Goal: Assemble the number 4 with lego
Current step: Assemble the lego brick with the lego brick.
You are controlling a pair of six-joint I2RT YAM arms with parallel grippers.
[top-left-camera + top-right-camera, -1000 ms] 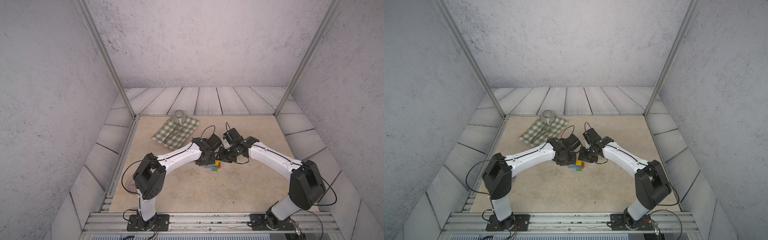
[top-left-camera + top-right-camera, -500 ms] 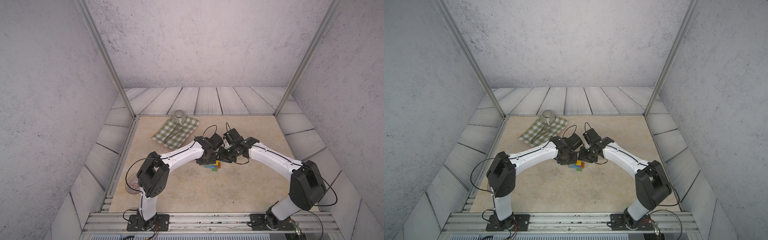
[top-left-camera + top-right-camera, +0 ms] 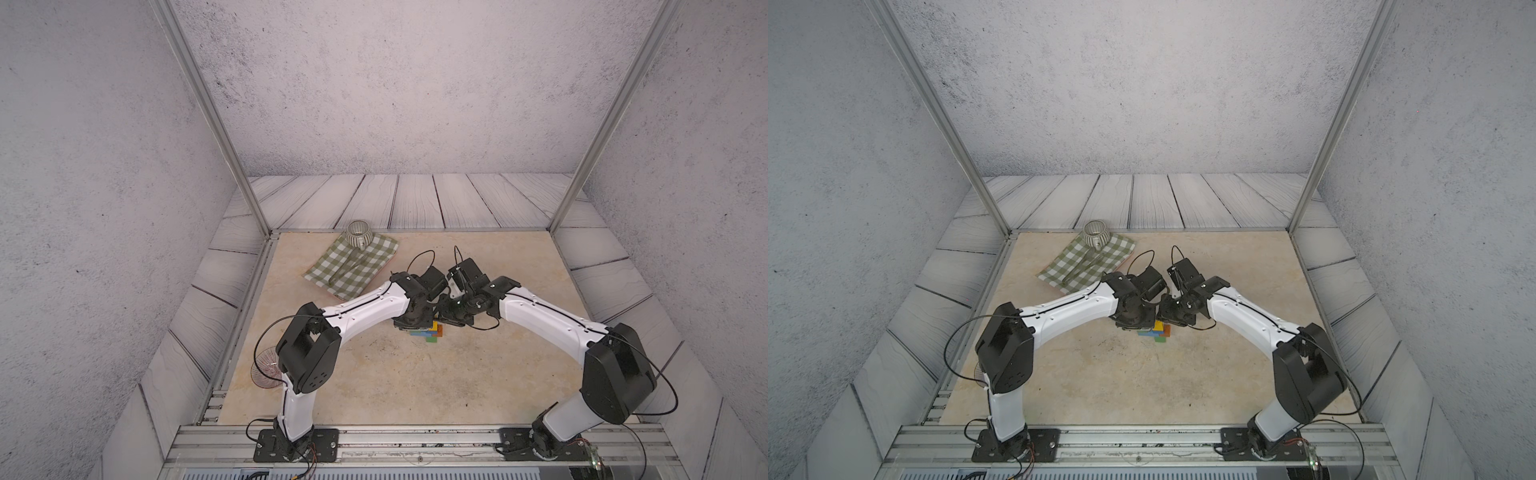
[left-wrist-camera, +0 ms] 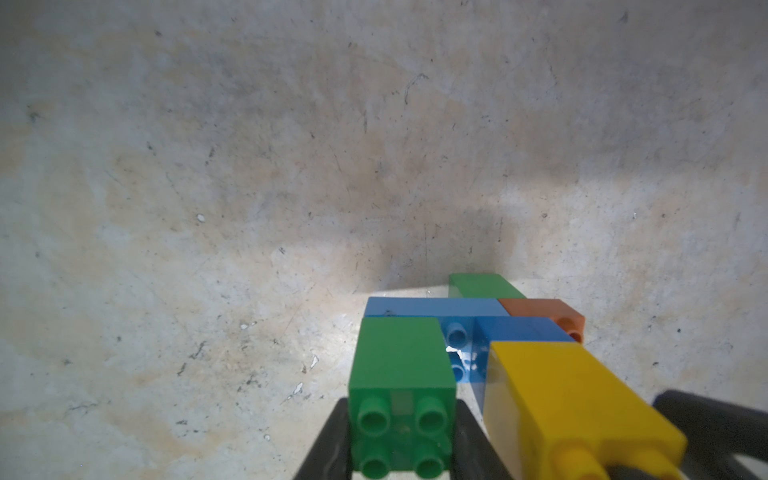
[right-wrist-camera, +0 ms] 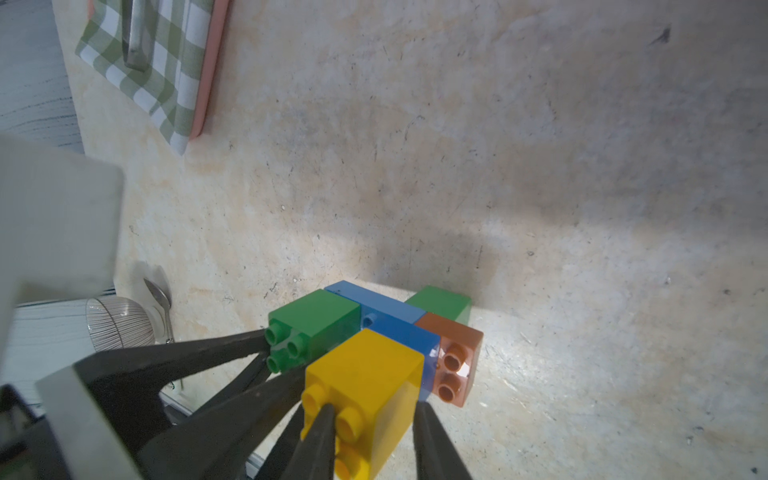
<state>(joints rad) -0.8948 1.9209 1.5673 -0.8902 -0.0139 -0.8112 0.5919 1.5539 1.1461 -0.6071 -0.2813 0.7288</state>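
You are gripping the green brick (image 4: 401, 361) in the partly open left gripper (image 4: 401, 440) and the yellow brick (image 5: 365, 370) just right of it in the similarly open right gripper (image 5: 374, 440), both at the far end of the number 4 (image 3: 430, 332) lying mid-table (image 3: 374, 386), its stem running nearward.

Green checked cloth (image 3: 374, 259) far left on the beige counter (image 3: 395, 374), striped cup (image 3: 359, 233) on its far corner; ribbed bowl (image 3: 264, 368) near left.
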